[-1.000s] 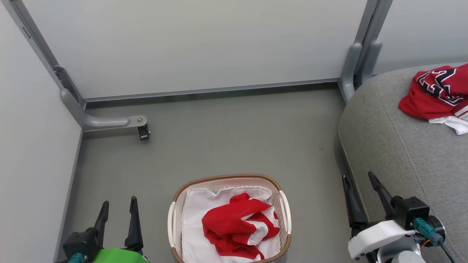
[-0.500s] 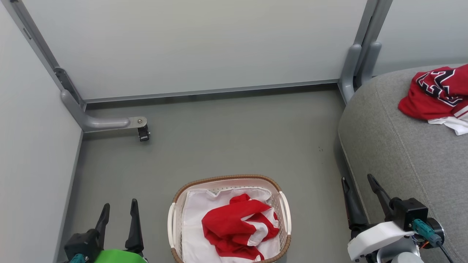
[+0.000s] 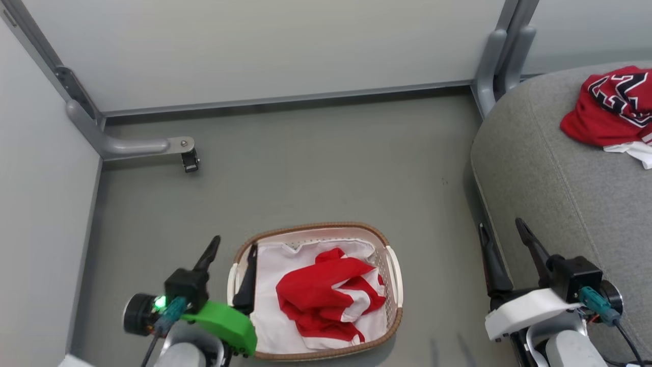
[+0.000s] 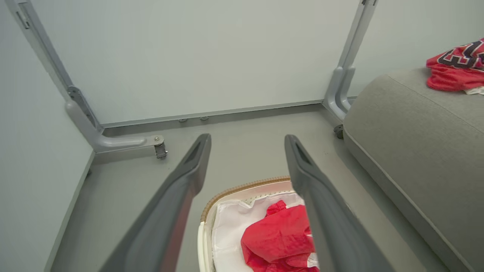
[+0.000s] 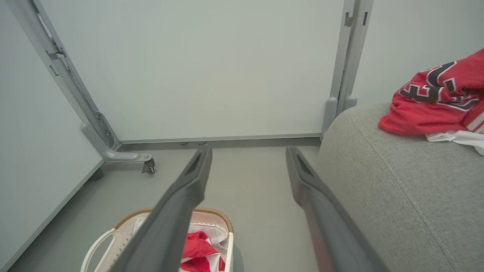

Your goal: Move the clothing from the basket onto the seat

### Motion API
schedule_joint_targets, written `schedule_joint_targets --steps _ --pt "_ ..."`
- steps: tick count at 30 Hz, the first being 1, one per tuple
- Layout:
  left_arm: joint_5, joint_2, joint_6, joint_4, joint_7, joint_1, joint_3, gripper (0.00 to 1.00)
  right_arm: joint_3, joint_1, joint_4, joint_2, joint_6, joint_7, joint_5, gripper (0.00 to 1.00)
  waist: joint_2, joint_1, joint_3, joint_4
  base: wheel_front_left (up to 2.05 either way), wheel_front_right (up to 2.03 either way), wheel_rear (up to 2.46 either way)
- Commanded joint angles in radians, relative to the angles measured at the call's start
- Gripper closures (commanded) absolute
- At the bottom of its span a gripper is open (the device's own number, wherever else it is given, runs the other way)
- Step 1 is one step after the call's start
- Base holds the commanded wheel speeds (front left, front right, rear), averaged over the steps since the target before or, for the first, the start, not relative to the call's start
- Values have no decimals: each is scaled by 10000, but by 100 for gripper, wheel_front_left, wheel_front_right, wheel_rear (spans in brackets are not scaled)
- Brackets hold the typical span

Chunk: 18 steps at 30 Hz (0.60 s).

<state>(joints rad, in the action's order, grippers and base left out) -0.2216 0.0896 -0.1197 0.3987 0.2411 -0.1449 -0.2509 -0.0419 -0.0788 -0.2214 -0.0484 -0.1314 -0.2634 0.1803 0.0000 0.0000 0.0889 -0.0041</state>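
The left hand (image 3: pixel 234 245), fingers spread and empty, leans over the left rim of the basket (image 3: pixel 316 226), red clothing (image 3: pixel 326 295) just right of it; the right hand (image 3: pixel 500 225), likewise spread, points up beside the seat (image 3: pixel 550 193) bearing a jersey (image 3: pixel 606 112) with unreadable black-and-white lettering.

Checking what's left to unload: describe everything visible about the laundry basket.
The laundry basket is oval, white perforated plastic with a brown woven rim, white side handles and a loose white cloth inside. It stands upright on the grey floor, holding a crumpled red-and-white jersey. The open left gripper hovers at its left rim.
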Motion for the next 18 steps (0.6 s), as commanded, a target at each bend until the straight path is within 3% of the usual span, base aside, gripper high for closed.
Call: schedule_joint_targets --steps 1,8,18 --pt "194 56 -46 289 -138 -503 -335 0 24 -252 103 -36 14 -20 -123 0 0 0 715 -214 0 0 0" --pt "203 204 -110 1940 -534 -2408 -2634 0 28 -1065 493 -36 14 -20 -143 0 0 0 2457 -927 0 0 0" --pt "-51 772 -110 4424 -712 -4375 -4439 0 -414 -2482 979 -28 14 -20 29 0 0 0 4897 -2115 0 0 0"
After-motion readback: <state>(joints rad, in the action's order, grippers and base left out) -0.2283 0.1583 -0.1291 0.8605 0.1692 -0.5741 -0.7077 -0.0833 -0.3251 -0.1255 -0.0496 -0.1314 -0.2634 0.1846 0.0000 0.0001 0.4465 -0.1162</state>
